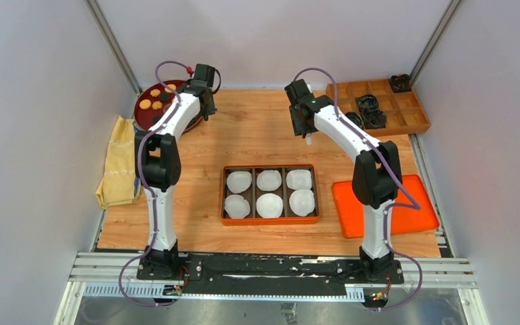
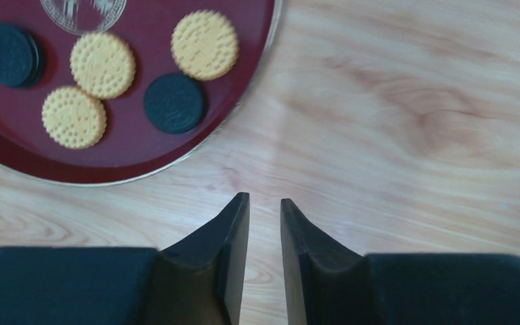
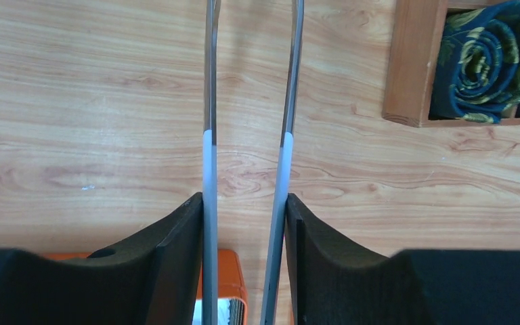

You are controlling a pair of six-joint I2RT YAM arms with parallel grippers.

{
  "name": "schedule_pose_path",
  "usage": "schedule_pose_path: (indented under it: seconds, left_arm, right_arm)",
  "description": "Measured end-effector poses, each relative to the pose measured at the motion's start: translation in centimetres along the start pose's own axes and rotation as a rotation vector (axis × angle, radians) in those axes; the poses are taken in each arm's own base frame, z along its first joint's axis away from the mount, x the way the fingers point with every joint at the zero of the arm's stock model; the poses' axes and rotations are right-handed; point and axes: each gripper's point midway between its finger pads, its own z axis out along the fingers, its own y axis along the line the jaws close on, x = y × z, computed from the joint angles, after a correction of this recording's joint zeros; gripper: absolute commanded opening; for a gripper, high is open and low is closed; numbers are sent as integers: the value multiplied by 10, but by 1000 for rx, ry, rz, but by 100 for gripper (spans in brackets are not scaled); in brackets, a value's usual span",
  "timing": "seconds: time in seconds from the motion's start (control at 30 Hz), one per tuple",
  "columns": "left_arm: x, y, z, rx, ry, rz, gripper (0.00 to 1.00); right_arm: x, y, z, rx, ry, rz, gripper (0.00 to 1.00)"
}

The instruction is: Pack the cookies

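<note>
Cookies that look light and brittle, probably best pinched gently across their rims, lie on a dark red plate at the far left of the desk, the left fingers just beside it, nearly closed and empty, while the right fingers clamp slim metal tongs.

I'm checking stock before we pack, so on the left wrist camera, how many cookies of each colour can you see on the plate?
Golden cookies: 3
Dark cookies: 2
Total: 5
</note>
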Motion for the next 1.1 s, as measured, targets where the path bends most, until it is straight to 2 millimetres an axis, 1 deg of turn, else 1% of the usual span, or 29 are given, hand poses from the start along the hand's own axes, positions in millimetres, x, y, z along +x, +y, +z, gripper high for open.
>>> schedule_pose_path:
  seconds: [0.03, 0.07, 0.17, 0.23, 0.3, 0.43, 0.53, 0.6, 0.67, 0.77, 0.83, 0.93, 1.03, 1.1]
  left_arm:
    - [7, 7, 10, -20, 31, -6, 13]
    - [15, 16, 19, -42, 63, -14, 10]
    - [30, 37, 38, -85, 136, -47, 7]
    - [34, 47, 47, -106, 161, -67, 6]
    - [35, 57, 55, -129, 178, -91, 5]
    - [38, 68, 65, -161, 197, -116, 4]
    - [39, 72, 74, -174, 204, -130, 4]
    - [33, 75, 80, -181, 192, -147, 4]
    - [32, 81, 84, -195, 191, -158, 3]
    - [40, 89, 92, -220, 211, -162, 3]
    - [42, 94, 92, -235, 217, -163, 3]
    - [43, 94, 92, -239, 219, -160, 1]
    - [45, 90, 92, -219, 227, -164, 1]
    - [49, 86, 92, -205, 241, -160, 1]
  right_arm:
    - [-1, -1, -5, -4, -8, 3, 46]
    - [-4, -2, -11, -11, -19, 8, 46]
    - [-15, -6, -29, -28, -65, 26, 45]
    - [-22, -7, -40, -44, -96, 38, 45]
    - [-26, -7, -46, -57, -112, 45, 45]
    - [-28, -4, -50, -84, -121, 47, 45]
    - [-25, -1, -51, -102, -114, 45, 46]
    - [-24, 0, -52, -110, -113, 45, 46]
    - [-25, 1, -54, -121, -118, 47, 46]
    - [-26, 2, -58, -136, -125, 50, 46]
    - [-28, 3, -62, -146, -137, 55, 46]
    - [-32, 3, -69, -161, -154, 61, 46]
    - [-33, 1, -74, -165, -167, 65, 46]
    - [-34, 0, -78, -167, -172, 67, 46]
